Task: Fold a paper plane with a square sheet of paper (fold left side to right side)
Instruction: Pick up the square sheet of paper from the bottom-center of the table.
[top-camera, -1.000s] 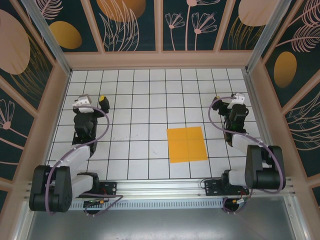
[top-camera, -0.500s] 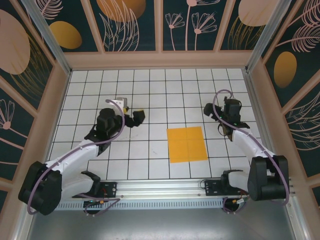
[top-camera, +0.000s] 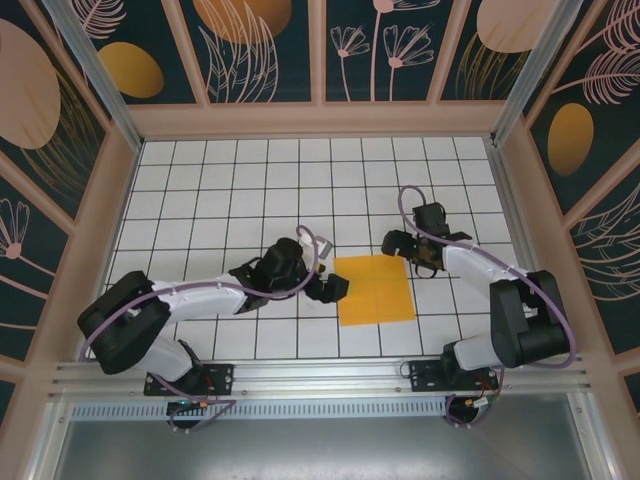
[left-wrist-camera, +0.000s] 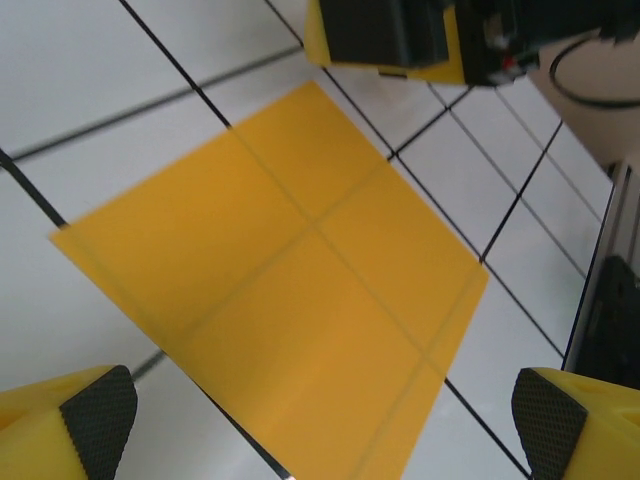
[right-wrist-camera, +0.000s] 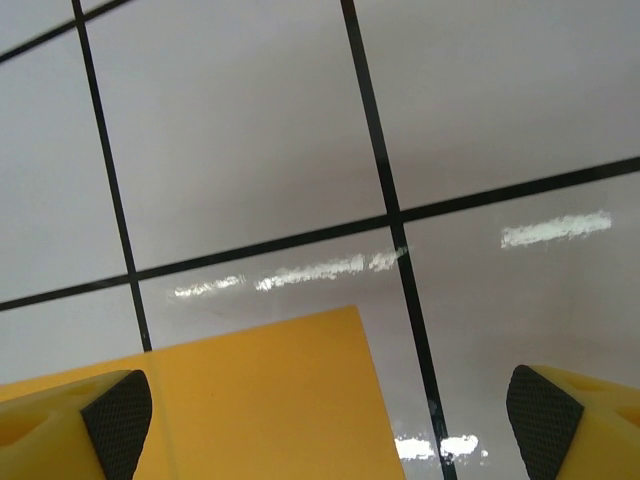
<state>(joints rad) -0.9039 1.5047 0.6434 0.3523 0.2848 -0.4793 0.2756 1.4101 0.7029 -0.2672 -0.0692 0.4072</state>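
Top view: the square sheet of paper (top-camera: 375, 288) lies flat on the white gridded bench (top-camera: 240, 180), right of centre and toward the near edge, with faint grid lines showing through. Left arm (top-camera: 200, 295) reaches low across the bench; left tool (top-camera: 333, 290) is just beside the sheet's left edge, jaws apart, nothing in them. Right arm (top-camera: 480, 268) bends inward; right tool (top-camera: 397, 244) is at the sheet's far edge near its far right corner, jaws apart, nothing held; contact with the paper cannot be told. Left wrist view: sheet lies unfolded across the middle, two grid lines showing through, crossing near its centre; the left tool's dark pads (left-wrist-camera: 98, 420) stand wide at the lower corners, paper ahead of them, not pinched; right tool's black-and-yellow body sits at the sheet's far corner. Right wrist view: one corner of the sheet lies flat at lower left; right tool's pads are wide apart, gripping nothing
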